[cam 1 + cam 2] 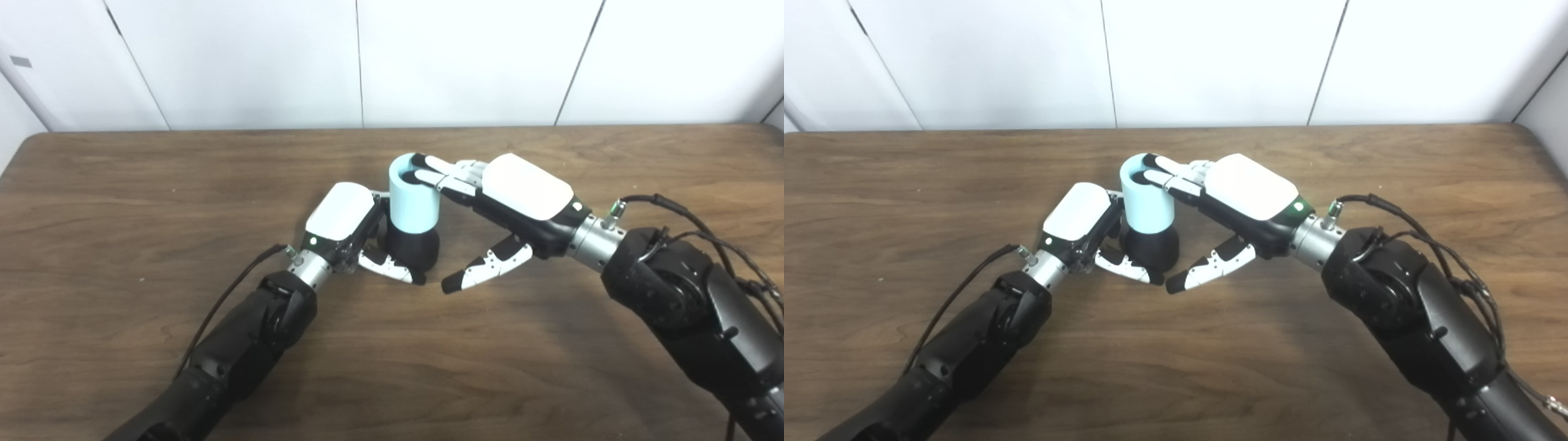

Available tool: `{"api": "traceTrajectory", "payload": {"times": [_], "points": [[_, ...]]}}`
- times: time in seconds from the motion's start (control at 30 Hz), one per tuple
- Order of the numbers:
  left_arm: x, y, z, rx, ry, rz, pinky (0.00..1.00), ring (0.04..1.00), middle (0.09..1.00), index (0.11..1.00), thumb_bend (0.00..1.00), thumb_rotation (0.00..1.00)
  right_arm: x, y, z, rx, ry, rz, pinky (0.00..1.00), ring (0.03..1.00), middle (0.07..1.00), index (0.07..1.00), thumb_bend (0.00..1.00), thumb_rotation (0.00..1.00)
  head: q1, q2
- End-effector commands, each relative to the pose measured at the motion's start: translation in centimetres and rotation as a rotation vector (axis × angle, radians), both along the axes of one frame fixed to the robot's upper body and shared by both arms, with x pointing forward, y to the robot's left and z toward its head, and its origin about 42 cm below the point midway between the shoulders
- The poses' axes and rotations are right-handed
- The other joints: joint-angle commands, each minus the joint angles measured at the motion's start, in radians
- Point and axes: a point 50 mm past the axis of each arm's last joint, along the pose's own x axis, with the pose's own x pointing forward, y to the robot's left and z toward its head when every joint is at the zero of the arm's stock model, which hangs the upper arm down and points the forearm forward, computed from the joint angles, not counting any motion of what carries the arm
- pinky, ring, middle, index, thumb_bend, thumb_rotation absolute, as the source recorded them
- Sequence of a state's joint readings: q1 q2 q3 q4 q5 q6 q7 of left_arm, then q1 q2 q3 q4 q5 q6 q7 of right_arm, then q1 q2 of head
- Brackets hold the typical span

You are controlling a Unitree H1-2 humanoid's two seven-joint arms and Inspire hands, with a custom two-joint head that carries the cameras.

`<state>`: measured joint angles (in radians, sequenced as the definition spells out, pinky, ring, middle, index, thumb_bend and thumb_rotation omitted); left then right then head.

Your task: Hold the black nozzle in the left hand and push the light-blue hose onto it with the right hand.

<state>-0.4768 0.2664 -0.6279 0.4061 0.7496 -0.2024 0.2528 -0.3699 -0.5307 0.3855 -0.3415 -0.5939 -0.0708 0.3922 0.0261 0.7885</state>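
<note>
Spanning the whole view, the brown wooden surface point(551, 367) carries the work near its middle, with a white panelled wall point(465, 61) behind its far edge. The two dark arms come in from the near edge and meet there. The right hand point(520, 202) reaches in from the right: its fingers point(438, 174) lie over the top rim of the light-blue hose point(413, 202), with the dark tips at or just inside the opening, while its thumb hangs spread well below and clear, so it seems to press down on the hose rather than to grip it. The left hand point(352, 229) sits just left of the stack, wrapped around the black nozzle point(413, 248); its thumb curls across the near side of the nozzle and the remaining fingers are hidden behind, so it appears closed on the nozzle. The hose stands upright, a little tilted, directly on top of the nozzle, its lower end meeting the nozzle's rounded black body. By my judgement the task is nearly done: the hose is already on the nozzle, and what may remain is a final push to seat it fully, though how deep it sits cannot be seen.
</note>
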Motion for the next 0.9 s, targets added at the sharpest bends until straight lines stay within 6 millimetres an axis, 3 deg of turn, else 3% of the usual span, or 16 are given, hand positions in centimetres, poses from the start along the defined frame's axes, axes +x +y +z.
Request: {"api": "traceTrajectory", "payload": {"times": [0.0, 0.07, 0.2, 0.37, 0.4, 0.53, 0.7, 0.77, 0.87], "points": [[-3.7, 0.2, -6.2, 0.17, 0.241, -0.059, 0.28, 0.371, 0.412, 0.501, 0.52, 0.0, -0.4, -0.3, -2.4, 0.005, 0.098, 0.01, 0.72, 0.794, 0.871, 0.863, 0.59, 0.67, 0.0, 0.0], [-3.7, 0.2, -6.1, 0.172, 0.244, -0.059, 0.28, 0.37, 0.411, 0.5, 0.52, 0.0, -0.2, -0.2, -1.8, 0.106, 0.045, 0.015, 0.68, 0.776, 0.856, 0.851, 0.58, 0.64, -0.002, 0.0], [-3.6, 0.2, -6.1, 0.184, 0.245, -0.057, 0.29, 0.376, 0.411, 0.499, 0.52, 0.0, 0.1, 0.1, -0.2, 0.339, -0.037, 0.0, 0.53, 0.683, 0.749, 0.763, 0.53, 0.48, -0.002, -0.005], [-3.6, 0.2, -6.2, 0.166, 0.249, -0.057, 0.29, 0.381, 0.414, 0.497, 0.52, 0.0, 0.6, 0.6, 1.1, 0.623, -0.039, -0.039, 0.46, 0.598, 0.688, 0.734, 0.5, 0.36, -0.001, -0.007], [-3.6, 0.2, -6.2, 0.165, 0.246, -0.058, 0.29, 0.384, 0.413, 0.498, 0.52, 0.0, 0.7, 0.8, 1.3, 0.708, -0.007, -0.065, 0.44, 0.586, 0.693, 0.741, 0.56, 0.39, -0.001, -0.007], [-3.6, 0.2, -6.3, 0.169, 0.246, -0.057, 0.29, 0.38, 0.409, 0.498, 0.52, 0.0, 0.9, 0.9, 1.5, 0.898, 0.092, -0.153, 0.41, 0.584, 0.748, 0.807, 0.58, 0.42, -0.003, -0.011], [-3.5, 0.2, -6.2, 0.172, 0.241, -0.059, 0.27, 0.358, 0.404, 0.496, 0.52, 0.0, 2.0, -1.0, 0.5, 1.07, 0.195, -0.265, 0.58, 0.768, 0.924, 0.986, 0.71, 0.57, 0.0, -0.012], [-3.5, 0.2, -6.2, 0.174, 0.243, -0.059, 0.27, 0.358, 0.405, 0.496, 0.52, 0.0, 2.5, -1.8, 0.0, 1.152, 0.242, -0.304, 0.62, 0.768, 0.924, 0.989, 0.73, 0.58, -0.002, -0.013], [-3.4, 0.3, -6.2, 0.176, 0.251, -0.055, 0.28, 0.369, 0.407, 0.499, 0.52, 0.0, 2.9, -2.5, -0.3, 1.26, 0.323, -0.362, 0.56, 0.708, 0.89, 0.929, 0.71, 0.54, -0.003, -0.013]]}}
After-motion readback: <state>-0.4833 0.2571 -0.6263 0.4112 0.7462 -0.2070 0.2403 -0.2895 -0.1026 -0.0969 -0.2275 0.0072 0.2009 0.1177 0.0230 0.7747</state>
